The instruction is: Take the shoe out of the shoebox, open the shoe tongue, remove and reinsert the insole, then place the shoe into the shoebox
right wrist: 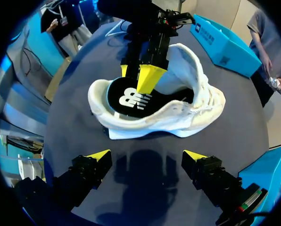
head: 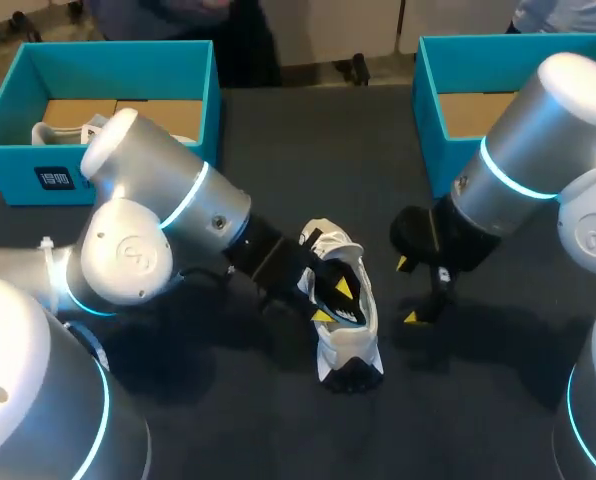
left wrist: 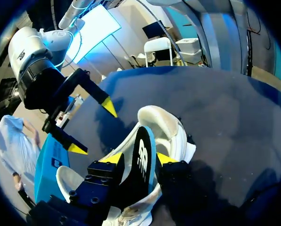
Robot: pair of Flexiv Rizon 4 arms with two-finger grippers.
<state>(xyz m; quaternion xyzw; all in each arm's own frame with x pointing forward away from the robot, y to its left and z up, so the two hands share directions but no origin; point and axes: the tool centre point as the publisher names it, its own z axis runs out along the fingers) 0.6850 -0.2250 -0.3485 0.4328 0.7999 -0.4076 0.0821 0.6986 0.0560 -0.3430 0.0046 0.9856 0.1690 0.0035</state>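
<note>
A white shoe (head: 348,330) lies on the dark table, seen too in the left wrist view (left wrist: 171,125) and the right wrist view (right wrist: 197,108). Its black insole (head: 343,290) (left wrist: 143,160) (right wrist: 131,99) sits in the heel part, tilted up. My left gripper (head: 330,300) (left wrist: 139,158) (right wrist: 136,75) reaches into the shoe's mouth, its fingers open on either side of the insole. To the shoe's right, well above the table, my right gripper (head: 408,290) (right wrist: 147,155) (left wrist: 93,127) hangs wide open and holds nothing.
A teal shoebox (head: 98,50) stands at the back left with another white shoe (head: 58,130) in it. A second teal shoebox (head: 478,45) stands at the back right, close behind my right arm.
</note>
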